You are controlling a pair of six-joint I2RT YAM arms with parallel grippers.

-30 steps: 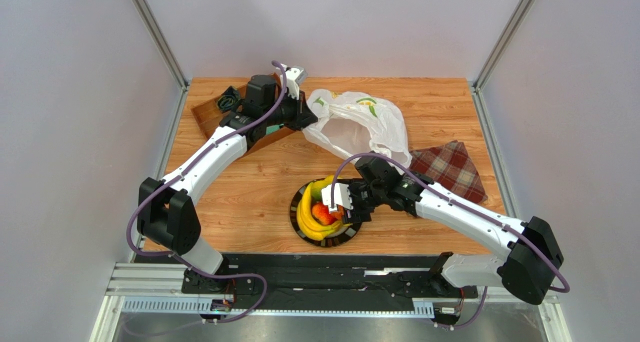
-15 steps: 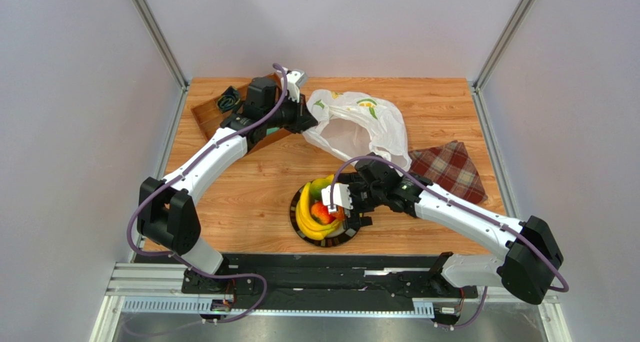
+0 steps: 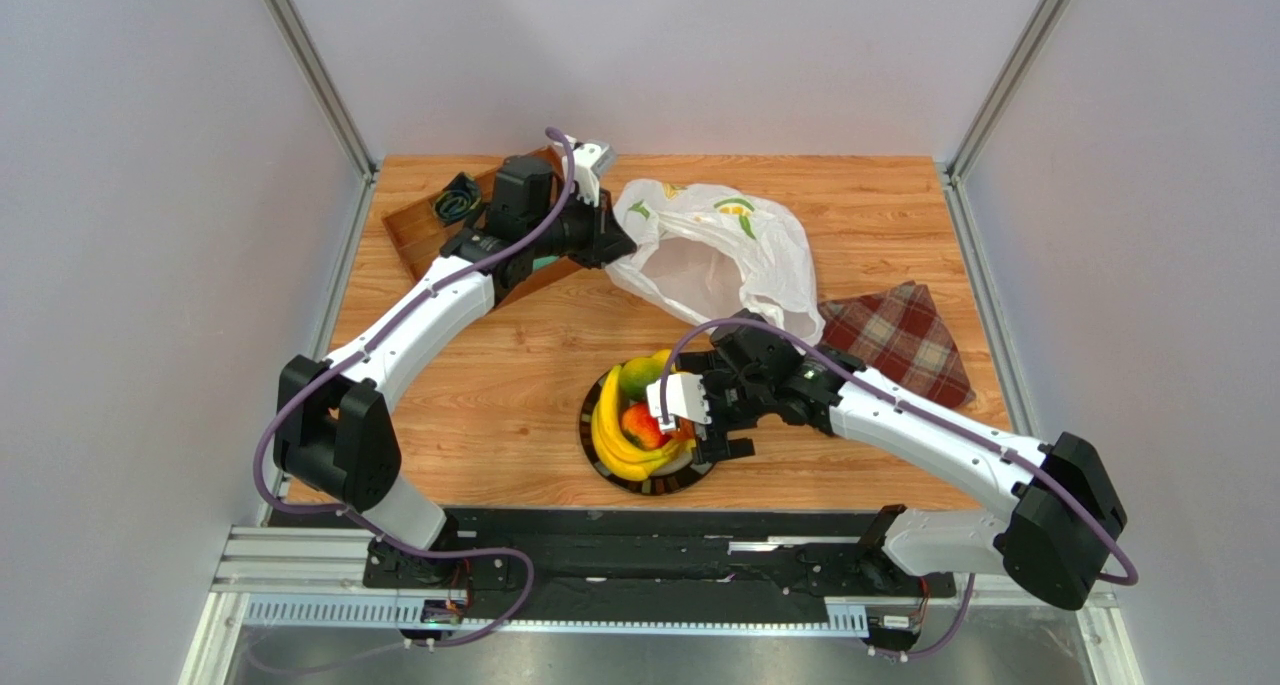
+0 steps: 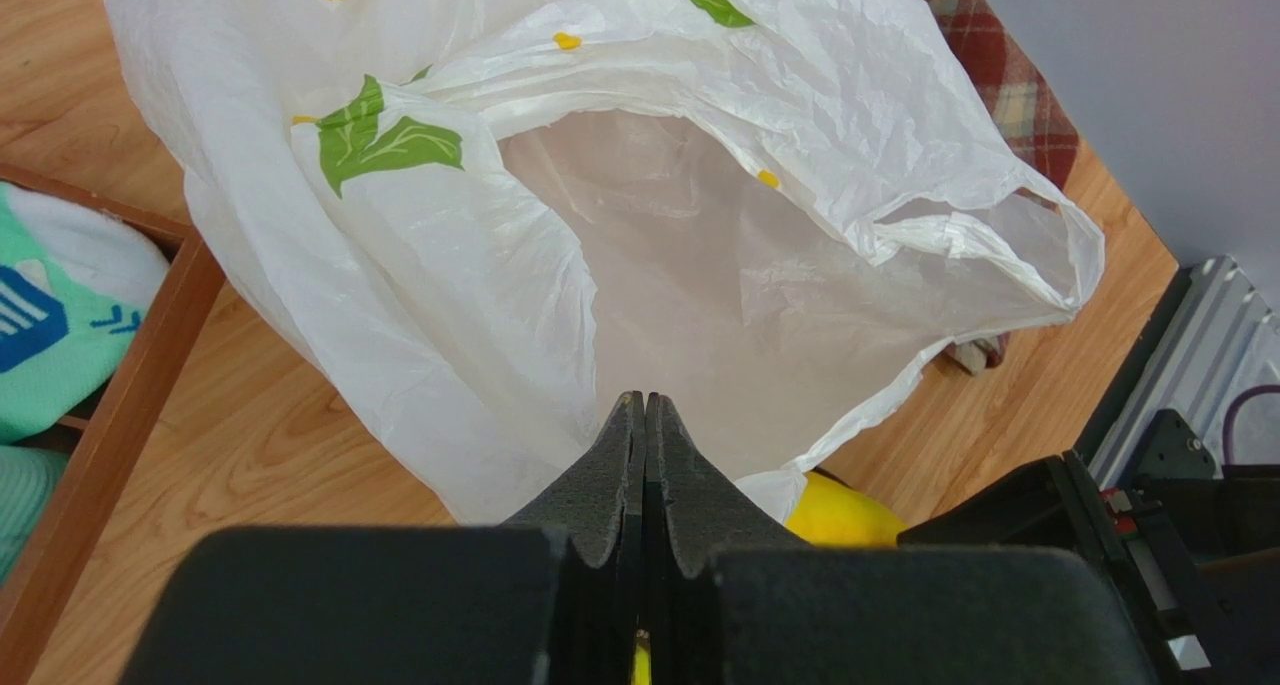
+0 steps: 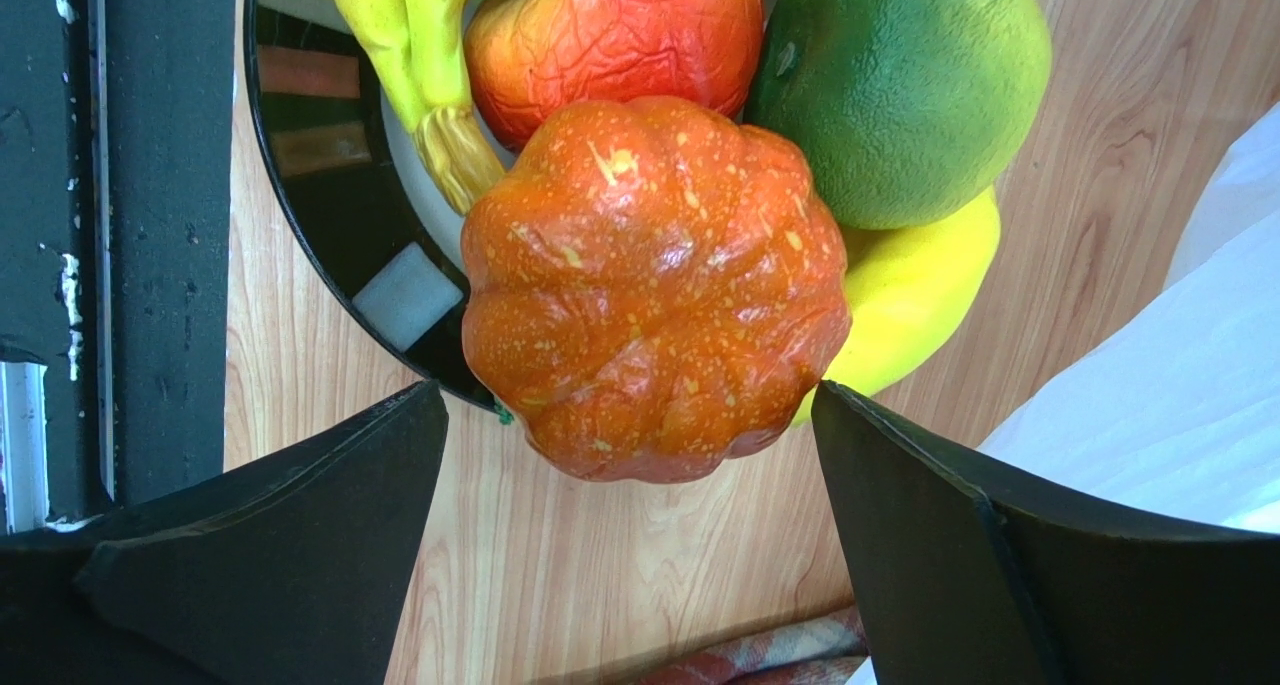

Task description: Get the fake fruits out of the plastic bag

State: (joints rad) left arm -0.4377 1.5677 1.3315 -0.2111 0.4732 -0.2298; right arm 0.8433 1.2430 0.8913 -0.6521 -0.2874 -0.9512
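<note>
Wooden desk (image 3: pixel 496 370): left claw (image 4: pixel 643 411) pinches the plastic bag (image 4: pixel 496 265) rim; right claw (image 3: pixel 694 426) gapes, released, around the orange fruit (image 5: pixel 654 288) on the black plate (image 5: pixel 323 220).

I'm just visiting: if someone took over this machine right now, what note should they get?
Left claw: shut, pinching the edge of the plastic bag.
Right claw: open, straddling the orange fruit, not gripping.
Orange fruit, bananas, red fruit, green fruit: piled on the black plate.
Done: bag's inside looks empty.
To do: check the yellow shape by the bag's near edge; back the right claw away.
</note>
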